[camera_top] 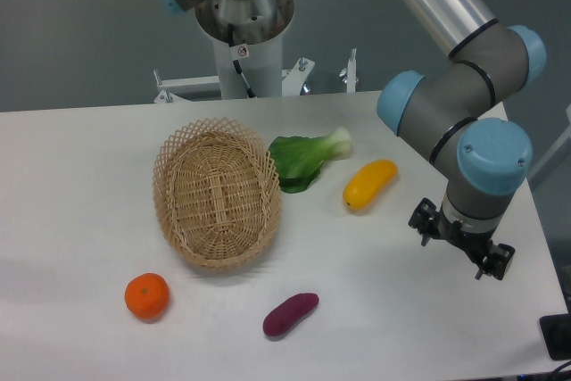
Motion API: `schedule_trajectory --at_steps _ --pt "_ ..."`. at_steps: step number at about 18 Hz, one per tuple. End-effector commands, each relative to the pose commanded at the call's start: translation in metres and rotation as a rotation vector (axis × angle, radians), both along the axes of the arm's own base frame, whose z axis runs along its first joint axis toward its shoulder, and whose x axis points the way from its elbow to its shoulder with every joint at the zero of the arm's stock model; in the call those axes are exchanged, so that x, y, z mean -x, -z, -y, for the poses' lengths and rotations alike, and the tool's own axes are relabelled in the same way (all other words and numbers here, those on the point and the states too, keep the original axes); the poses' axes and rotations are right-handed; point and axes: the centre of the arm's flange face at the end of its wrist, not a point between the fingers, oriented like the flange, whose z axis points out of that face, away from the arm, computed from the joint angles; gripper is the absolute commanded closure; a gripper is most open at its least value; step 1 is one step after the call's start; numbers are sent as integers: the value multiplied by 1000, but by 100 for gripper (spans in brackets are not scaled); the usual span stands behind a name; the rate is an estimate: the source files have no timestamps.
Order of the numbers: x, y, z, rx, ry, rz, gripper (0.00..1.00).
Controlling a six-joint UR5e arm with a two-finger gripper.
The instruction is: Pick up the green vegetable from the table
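Beside the woven wicker basket (217,194), touching its right rim, lies the green vegetable (306,158) on the smooth white table (80,158), leaves partly tucked behind the weave. Well right of the basket, the gripper (461,240) points away; its fingers are spread open.

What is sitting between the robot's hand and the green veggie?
In the camera view, the yellow vegetable lies on the table between the gripper and the green vegetable. The rest of that stretch is bare white tabletop.
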Motion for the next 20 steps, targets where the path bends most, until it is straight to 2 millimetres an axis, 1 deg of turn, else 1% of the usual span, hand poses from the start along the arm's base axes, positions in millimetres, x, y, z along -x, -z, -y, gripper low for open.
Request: schedule_trajectory --at_steps 9,11,13,16,20 --pt "1 2 1 0 -1 3 0" --pt "-2 2 1 -9 0 11 0" --pt "2 1 5 -26 -8 17 0" --pt "1 4 6 -39 -22 19 0" --pt "-10 7 11 -55 -18 -6 0"
